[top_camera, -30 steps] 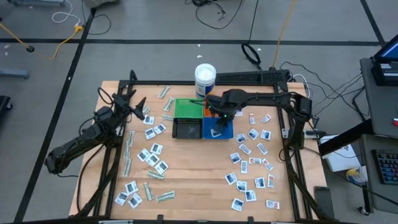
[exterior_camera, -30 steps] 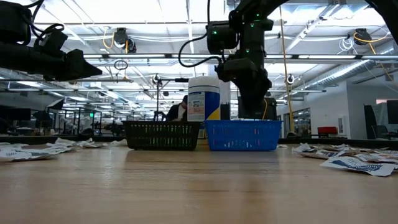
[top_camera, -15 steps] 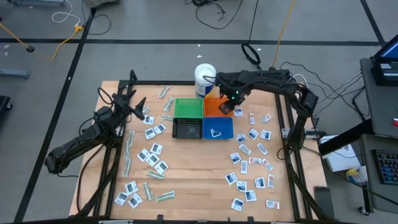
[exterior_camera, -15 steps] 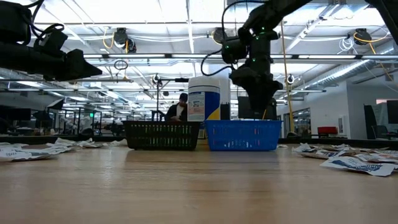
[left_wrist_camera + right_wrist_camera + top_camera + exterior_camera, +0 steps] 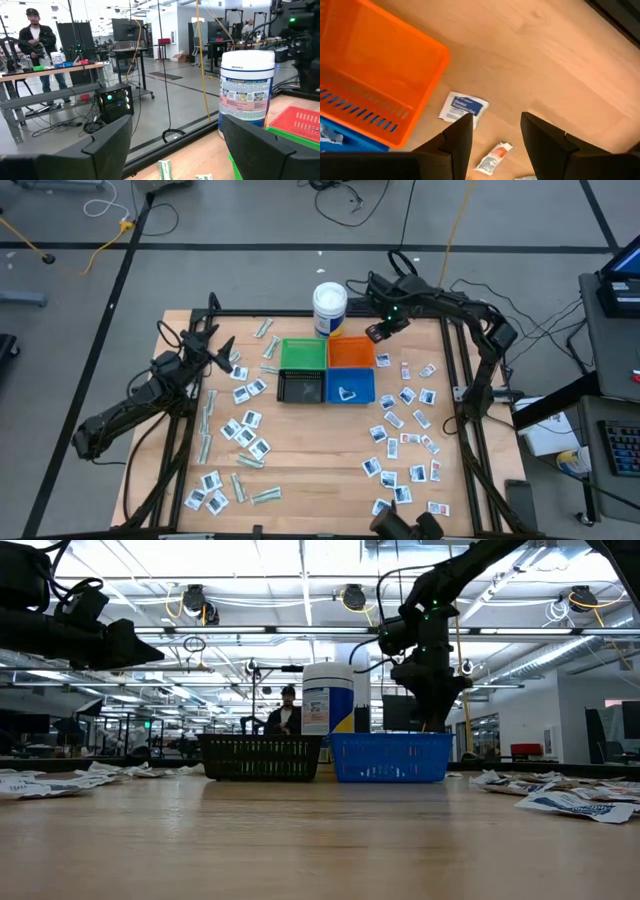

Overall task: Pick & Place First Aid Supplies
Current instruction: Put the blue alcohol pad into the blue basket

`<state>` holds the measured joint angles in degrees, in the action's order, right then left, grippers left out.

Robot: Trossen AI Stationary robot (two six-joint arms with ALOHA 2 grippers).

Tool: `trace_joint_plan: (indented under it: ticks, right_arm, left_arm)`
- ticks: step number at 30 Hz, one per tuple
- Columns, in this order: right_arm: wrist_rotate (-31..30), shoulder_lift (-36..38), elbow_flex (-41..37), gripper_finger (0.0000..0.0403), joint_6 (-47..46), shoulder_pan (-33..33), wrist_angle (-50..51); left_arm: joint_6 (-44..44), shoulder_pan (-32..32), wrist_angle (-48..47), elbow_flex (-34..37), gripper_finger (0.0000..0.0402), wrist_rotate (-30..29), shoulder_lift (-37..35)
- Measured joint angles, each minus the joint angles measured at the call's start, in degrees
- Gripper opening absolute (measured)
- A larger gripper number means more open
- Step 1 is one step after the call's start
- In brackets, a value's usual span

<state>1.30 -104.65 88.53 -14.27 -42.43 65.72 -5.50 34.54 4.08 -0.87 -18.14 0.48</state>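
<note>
Since the earlier frames the right gripper (image 5: 377,332) has withdrawn from above the blue bin (image 5: 350,385) to the far right corner of the orange bin (image 5: 350,352); the left arm has not moved. The right gripper's fingers (image 5: 546,142) stand apart with a narrow gap and hold nothing. Directly below them lies bare wood, with a white sachet with blue print (image 5: 463,107) just beside the orange bin's wall and a small red-printed packet (image 5: 492,156) near it. One white packet (image 5: 346,393) lies inside the blue bin, beyond the orange bin from the gripper. The green bin (image 5: 303,353) and black bin (image 5: 301,386) adjoin these, and the white tub (image 5: 329,307) stands near the gripper, at the table's far edge. Loose packets (image 5: 409,445) scatter over the table's right side. The left gripper (image 5: 222,352), jaws wide and empty, hovers well apart, with more packets (image 5: 243,430) and pale-green strips (image 5: 207,406) nearby.
</note>
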Motion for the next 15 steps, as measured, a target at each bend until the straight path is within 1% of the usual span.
trace_joint_plan:
  ticks: [4,9,15]
  right_arm:
    - [0.04,0.01,-1.57,0.0156,-3.3,-0.64,-1.48]
    - [0.03,-0.01,-7.06,0.0151,-8.83,-0.64,-4.1]
    - [0.24,-0.04,-14.1,0.015,-12.93,0.82,-9.02]
  left_arm:
    - [0.0,0.01,0.0,0.0,0.0308,0.01,0.01]
    - [0.0,-0.01,0.0,-0.01,0.0308,-0.01,-0.01]
    - [0.0,0.0,0.0,0.0,0.0308,0.0,0.01]
